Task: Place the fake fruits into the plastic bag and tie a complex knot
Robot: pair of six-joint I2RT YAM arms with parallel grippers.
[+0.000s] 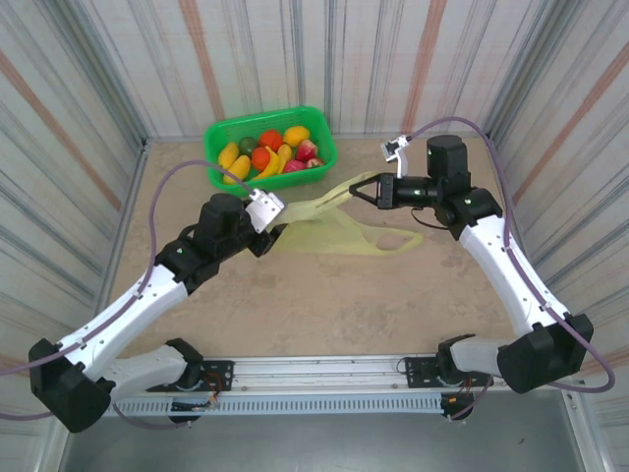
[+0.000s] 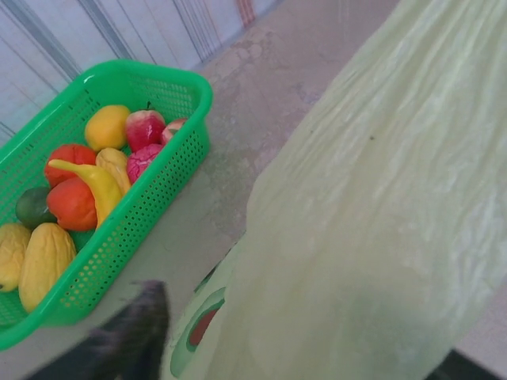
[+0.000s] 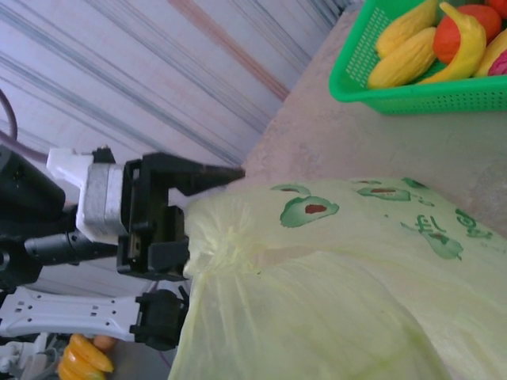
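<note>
Count: one plastic bag [image 1: 334, 232] | one basket [image 2: 158, 188] | left gripper [image 1: 268, 212] spread | right gripper [image 1: 356, 190] pinching plastic bag

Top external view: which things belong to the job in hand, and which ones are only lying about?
Job: plastic bag, fake fruits, left gripper, right gripper.
Lying about: green basket holding the fruits, purple cables.

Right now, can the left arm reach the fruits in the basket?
Probably yes. The fake fruits lie uncovered in the basket just past the left claw, though the plastic bag hangs at it.
</note>
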